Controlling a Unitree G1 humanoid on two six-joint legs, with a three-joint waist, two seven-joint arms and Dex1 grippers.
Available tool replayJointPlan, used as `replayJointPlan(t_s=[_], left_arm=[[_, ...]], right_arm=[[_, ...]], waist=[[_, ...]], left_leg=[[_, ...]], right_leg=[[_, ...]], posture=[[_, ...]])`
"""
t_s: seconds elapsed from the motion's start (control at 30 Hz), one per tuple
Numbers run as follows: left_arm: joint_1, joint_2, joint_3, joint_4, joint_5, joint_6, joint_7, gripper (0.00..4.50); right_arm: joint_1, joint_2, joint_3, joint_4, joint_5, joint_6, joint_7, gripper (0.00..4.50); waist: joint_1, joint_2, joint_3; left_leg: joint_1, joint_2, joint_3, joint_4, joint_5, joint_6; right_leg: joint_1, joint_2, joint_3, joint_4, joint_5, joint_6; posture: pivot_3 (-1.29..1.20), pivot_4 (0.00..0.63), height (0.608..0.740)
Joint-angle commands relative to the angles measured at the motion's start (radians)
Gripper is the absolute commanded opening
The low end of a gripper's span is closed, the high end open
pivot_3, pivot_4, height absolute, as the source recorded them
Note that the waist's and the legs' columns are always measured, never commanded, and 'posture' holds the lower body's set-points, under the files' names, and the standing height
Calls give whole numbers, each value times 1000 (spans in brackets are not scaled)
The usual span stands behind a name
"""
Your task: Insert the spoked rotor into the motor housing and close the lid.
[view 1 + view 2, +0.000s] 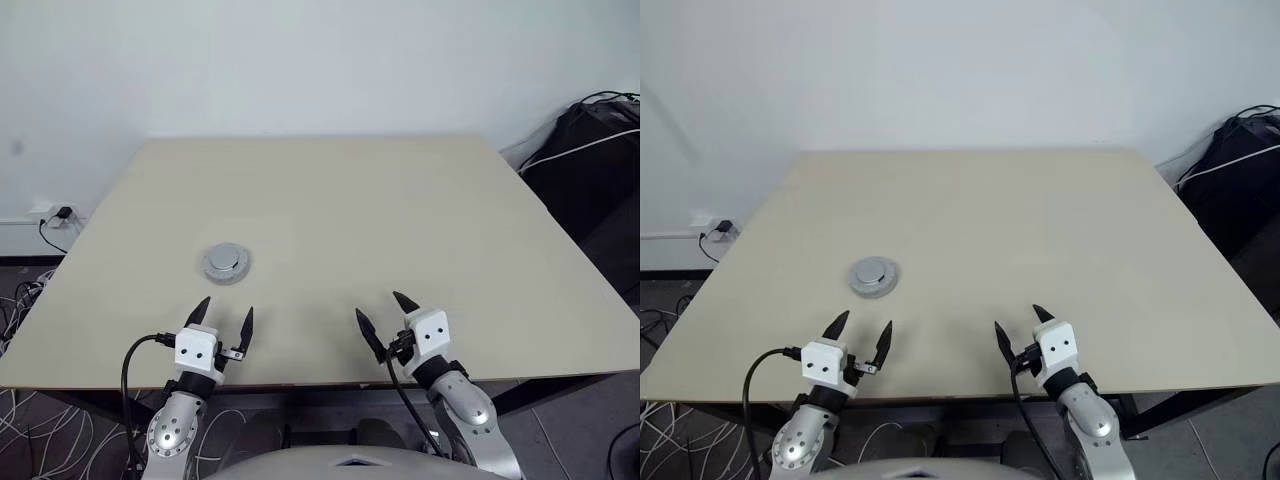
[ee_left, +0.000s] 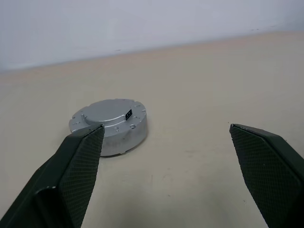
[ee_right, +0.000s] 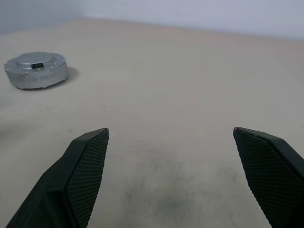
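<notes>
End effectors [image 1: 219, 322] empty — lid [image 1: 226, 262] round, grey

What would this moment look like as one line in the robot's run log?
motor housing: closed, lid on, alone on table | left hand: open, empty, in front of it | right hand: open, empty

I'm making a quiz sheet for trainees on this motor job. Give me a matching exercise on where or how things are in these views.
Things:
1. motor assembly
2. left gripper
3. right gripper
4. table

States:
A. beige, bears the one round part
B. open, nearest the round part
C. grey, round, lid on top
D. open, over bare tabletop

Pairs: 1-C, 2-B, 3-D, 4-A
</notes>
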Motion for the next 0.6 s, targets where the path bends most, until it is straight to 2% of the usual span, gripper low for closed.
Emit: replayJointPlan(t_s=[0.03, 0.6], left_arm=[[-14, 6, -1, -24, -9, -6, -1, 4473], [-12, 0, -20, 14, -8, -29, -18, 4473]], right_arm=[[-10, 8, 2, -40, 11, -11, 1, 4500], [12, 2, 1, 0, 7, -59, 13, 4500]], waist=[[0, 0, 0], [0, 0, 0]], left_leg=[[0, 0, 0, 0, 0, 0], [1, 0, 0, 0, 0, 0]], right_leg=[[0, 0, 0, 0, 0, 0], [0, 0, 0, 0, 0, 0]], posture=[[0, 0, 740], [0, 0, 740]])
